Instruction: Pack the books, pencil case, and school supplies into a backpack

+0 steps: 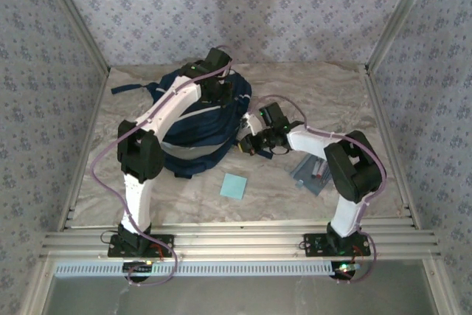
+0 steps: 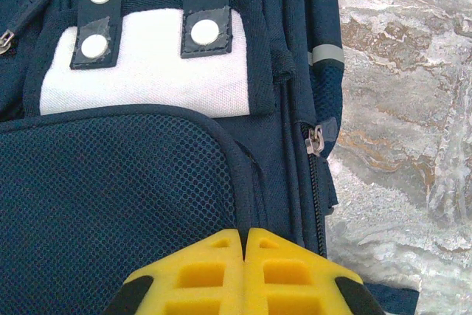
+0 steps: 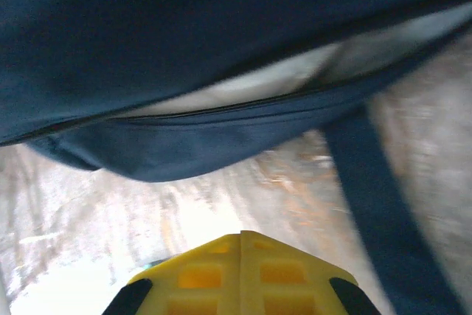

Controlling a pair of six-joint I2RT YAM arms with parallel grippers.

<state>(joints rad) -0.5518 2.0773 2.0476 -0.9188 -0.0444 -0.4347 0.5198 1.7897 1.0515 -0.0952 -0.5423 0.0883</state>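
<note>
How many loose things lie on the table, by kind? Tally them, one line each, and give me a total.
Navy backpack: 1
Pencil case: 1
Light-blue square pad: 1
Total: 3

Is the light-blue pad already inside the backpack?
No, the light-blue pad lies flat on the table, on the near side of the backpack.

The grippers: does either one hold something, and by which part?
The left gripper holds the backpack by the edge of its mesh pocket; the right gripper is shut and empty.
</note>
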